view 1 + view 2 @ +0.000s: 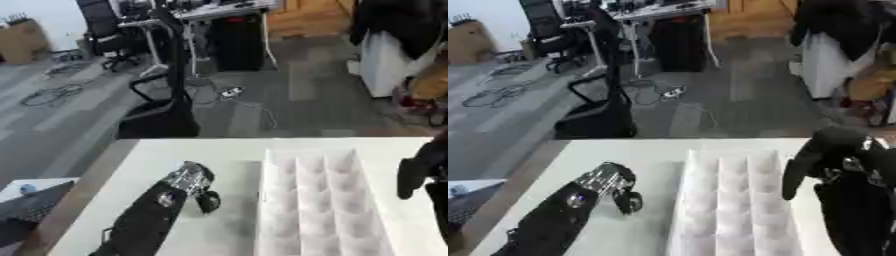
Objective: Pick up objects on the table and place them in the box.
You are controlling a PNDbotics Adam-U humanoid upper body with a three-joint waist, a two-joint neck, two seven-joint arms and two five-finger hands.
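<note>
Left robot hand [194, 179] lay on desk [236, 147] beside box [319, 210], fingers curled, nothing seen in them | right robot hand [833, 155] hung over box's right edge, fingers bent down, apparently holding nothing | no loose object visible on desk | risk: right hand catching box dividers and shifting it.

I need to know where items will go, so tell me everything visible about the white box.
The white box is a long open tray split by thin walls into rows of small compartments, looking like moulded white plastic or card. It lies flat on the white table, running away from the robot, between the left hand and right hand. No compartment visibly holds anything.
</note>
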